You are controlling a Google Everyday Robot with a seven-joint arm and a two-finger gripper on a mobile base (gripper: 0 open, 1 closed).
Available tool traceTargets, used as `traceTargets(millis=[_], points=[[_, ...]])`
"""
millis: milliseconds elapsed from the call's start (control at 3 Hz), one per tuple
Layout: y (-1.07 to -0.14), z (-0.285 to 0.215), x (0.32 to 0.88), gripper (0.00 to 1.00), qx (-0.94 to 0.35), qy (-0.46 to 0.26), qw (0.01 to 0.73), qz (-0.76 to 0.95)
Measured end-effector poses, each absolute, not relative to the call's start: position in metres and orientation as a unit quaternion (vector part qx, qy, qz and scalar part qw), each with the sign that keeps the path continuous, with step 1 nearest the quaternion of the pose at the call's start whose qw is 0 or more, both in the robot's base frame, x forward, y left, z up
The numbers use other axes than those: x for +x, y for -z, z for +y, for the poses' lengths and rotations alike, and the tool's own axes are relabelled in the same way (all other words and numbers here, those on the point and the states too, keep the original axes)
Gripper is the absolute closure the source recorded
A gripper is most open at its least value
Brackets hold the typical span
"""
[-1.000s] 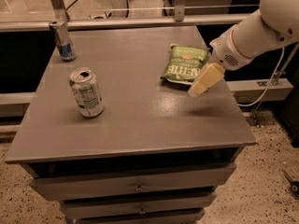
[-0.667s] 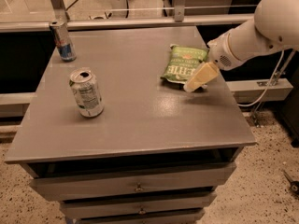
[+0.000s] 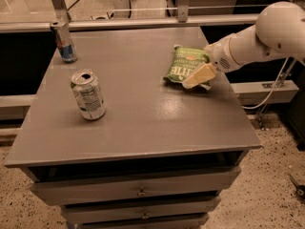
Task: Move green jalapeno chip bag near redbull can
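As the white arm (image 3: 259, 37) reaches in from the right of the view, the gripper (image 3: 198, 75) sits low over the desk (image 3: 143, 128). Its pale tip overlaps the near right corner of the green jalapeno chip bag (image 3: 183, 65). Whether the tip touches the bag or hangs just above it cannot be told. State of the jaws — cannot tell: from this angle they read as one pale wedge, and neither a gap nor a grip shows.

Change against the earlier frames: a second ago the gripper tip was just off the bag's right edge, over bare desk. Since then it has slid left and slightly away from the camera, so it now covers the bag's corner.

The bag lies flat on the right half of the desk, toward the far side, white lettering facing up. Its position and orientation match the earlier frames — not moved.

The redbull can (image 3: 64, 41) stands upright at the far left corner of the desk, well apart from the bag, and is unchanged. A shorter, wider silver-white can (image 3: 88, 94) with an opened top stands upright on the left half, nearer the camera than the redbull can. It has not moved either.

Below the desk top, stacked drawer fronts (image 3: 138, 191) with small knobs are visible.
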State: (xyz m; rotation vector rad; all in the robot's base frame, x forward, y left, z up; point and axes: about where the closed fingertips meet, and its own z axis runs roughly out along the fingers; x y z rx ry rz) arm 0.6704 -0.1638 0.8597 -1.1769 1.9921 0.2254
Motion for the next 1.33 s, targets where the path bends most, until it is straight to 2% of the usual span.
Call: traceTargets(millis=[1000, 1333], points=[[-0.873, -0.149, 0.665, 0.87, -0.473, -0.108, 0.429, 0.762], [-0.9, -0.146, 0.658, 1.0, -0.48, -0.111, 0.454, 0.742]])
